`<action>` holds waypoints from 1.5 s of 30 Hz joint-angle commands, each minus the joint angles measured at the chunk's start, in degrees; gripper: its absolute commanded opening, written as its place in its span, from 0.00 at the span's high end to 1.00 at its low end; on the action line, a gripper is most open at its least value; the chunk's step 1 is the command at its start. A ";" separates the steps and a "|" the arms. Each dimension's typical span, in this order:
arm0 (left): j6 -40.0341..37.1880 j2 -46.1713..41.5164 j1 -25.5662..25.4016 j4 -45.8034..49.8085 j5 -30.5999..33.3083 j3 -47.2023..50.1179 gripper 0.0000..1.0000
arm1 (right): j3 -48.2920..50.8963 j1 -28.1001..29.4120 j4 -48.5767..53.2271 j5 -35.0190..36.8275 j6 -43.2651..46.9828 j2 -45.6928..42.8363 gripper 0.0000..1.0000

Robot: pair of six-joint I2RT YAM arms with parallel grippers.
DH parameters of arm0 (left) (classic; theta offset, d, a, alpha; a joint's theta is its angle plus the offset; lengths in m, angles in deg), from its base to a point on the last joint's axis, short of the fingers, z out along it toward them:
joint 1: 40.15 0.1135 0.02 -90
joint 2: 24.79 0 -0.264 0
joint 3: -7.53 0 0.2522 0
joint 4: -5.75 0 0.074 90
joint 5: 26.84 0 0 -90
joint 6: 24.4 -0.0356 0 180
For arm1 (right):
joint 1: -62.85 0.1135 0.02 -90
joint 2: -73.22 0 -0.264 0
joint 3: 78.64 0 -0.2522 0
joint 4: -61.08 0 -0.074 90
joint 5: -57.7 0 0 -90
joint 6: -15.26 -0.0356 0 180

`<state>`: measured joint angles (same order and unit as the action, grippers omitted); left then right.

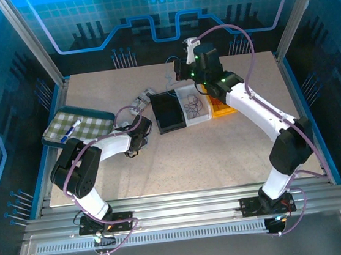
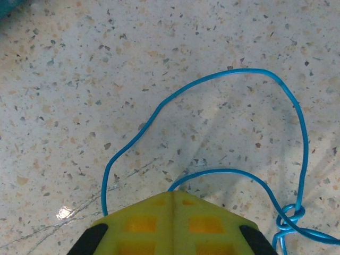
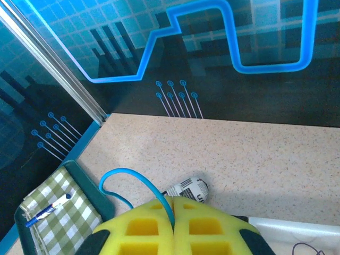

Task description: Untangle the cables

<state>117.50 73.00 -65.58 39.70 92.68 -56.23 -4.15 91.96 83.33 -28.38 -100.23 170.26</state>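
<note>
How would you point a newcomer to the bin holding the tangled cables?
On the speckled table, find the row of three small bins toward its far side. Take the white bin in the middle, between a black bin and an orange bin; thin curly cables lie in it.

The table [image 1: 222, 152] has a pale, speckled stone-look top, bare across its near and right parts. At the far left lies a teal tray [image 1: 52, 124] lined with a green checked cloth [image 1: 87, 123], and a blue-and-white pen [image 1: 71, 131] rests on the cloth. Near the middle of the far side three bins stand touching in a row: a black bin [image 1: 169, 114], a white bin [image 1: 199, 120] and an orange bin [image 1: 222, 108]. Just left of the black bin lies a small roll [image 1: 144, 98] with a printed label. Left of centre a thin blue cable [image 2: 249, 70] curls over the surface in an open loop, knotted at one side
</note>
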 commanded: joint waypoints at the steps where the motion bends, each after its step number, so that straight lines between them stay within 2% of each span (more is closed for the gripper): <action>1: -1.19 0.69 0.39 -1.74 -2.58 -0.13 1.00 | -1.47 1.13 0.83 -0.91 -0.96 3.11 0.99; 25: -2.14 -0.12 0.56 -2.39 -2.62 0.21 1.00 | -5.33 4.19 9.95 0.52 -7.05 21.14 0.96; 28: -2.51 -1.21 0.56 -2.09 -2.71 0.07 1.00 | -6.23 4.45 11.23 1.26 -6.57 21.71 0.89; 30: -3.11 -2.59 0.58 -1.50 -2.93 -0.26 1.00 | -7.07 4.64 11.68 2.31 -5.87 21.32 0.70; 33: -3.94 -4.47 0.59 -0.52 -3.53 -1.37 1.00 | -8.08 4.59 11.66 3.52 -4.19 20.12 0.55; 36: -5.32 -5.97 0.65 0.77 -3.96 -3.29 1.00 | -8.04 4.56 11.66 5.66 -3.10 18.39 0.50; 45: -8.19 -11.89 0.91 6.06 -2.42 -8.86 1.00 | -1.45 3.73 9.14 8.09 -3.24 12.79 0.49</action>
<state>111.53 64.46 -65.32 42.59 89.70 -63.03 -7.67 95.56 93.26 -22.17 -104.06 185.86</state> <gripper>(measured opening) 0.004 0.507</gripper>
